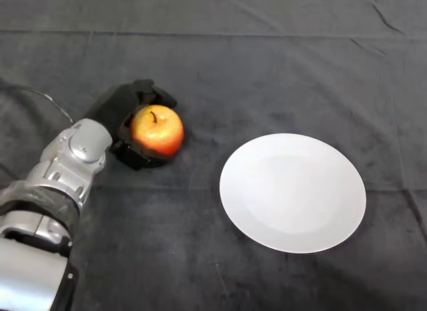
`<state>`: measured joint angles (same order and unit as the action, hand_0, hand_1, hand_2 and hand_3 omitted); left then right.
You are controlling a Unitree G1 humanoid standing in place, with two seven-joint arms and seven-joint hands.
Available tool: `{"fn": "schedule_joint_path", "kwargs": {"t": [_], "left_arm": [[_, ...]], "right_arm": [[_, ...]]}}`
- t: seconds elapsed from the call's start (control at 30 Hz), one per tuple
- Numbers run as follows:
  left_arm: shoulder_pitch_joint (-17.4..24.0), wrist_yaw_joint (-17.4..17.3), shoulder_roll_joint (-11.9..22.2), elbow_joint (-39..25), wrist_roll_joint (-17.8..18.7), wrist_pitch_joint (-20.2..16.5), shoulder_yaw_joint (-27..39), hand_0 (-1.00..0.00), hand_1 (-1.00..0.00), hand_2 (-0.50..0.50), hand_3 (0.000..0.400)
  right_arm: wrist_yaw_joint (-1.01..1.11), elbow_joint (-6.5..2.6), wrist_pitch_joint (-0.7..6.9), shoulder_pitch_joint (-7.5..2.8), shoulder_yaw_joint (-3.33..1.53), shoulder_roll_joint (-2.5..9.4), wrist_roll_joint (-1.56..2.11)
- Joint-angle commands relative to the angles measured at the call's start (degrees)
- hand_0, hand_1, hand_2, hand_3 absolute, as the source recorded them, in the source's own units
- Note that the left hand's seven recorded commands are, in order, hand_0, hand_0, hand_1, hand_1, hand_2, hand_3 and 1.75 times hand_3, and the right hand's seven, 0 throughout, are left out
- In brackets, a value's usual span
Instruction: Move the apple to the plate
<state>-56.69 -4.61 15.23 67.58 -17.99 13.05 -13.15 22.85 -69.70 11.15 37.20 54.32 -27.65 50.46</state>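
A red and yellow apple (157, 129) with a short stem stands on the dark cloth at the left of centre. My black left hand (125, 107) is curled round it, with fingers over its far side and the thumb under its near side. The silver-grey arm comes in from the lower left. A white round plate (293, 192) lies empty on the cloth to the right of the apple, about a hand's width away.
The dark cloth (267, 71) covers the whole table, with a few creases at the back.
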Motion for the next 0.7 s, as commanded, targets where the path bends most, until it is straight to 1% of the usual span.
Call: {"fn": "schedule_joint_path", "kwargs": {"t": [0.03,0.3,0.53,0.7], "left_arm": [[-4.9,-0.5,-0.5,-3.0,-0.8,1.5,-2.2,-1.0,-1.0,0.0,0.4],[-7.2,-0.9,-3.2,-3.8,-1.7,3.6,-3.9,-1.0,-1.0,0.0,0.4],[-9.1,-0.9,-7.4,-4.0,-3.4,4.2,-6.9,-1.0,-1.0,0.0,0.4],[-9.8,-2.1,-9.8,-3.8,-4.5,5.4,-9.7,-1.0,-1.0,0.0,0.4]], "right_arm": [[0.16,0.28,-0.52,0.3,0.13,-1.0,1.07],[0.18,0.23,-0.52,0.31,0.14,-1.02,1.07],[0.19,0.19,-0.53,0.32,0.15,-1.04,1.07],[0.21,0.15,-0.53,0.34,0.16,-1.06,1.07]]}}
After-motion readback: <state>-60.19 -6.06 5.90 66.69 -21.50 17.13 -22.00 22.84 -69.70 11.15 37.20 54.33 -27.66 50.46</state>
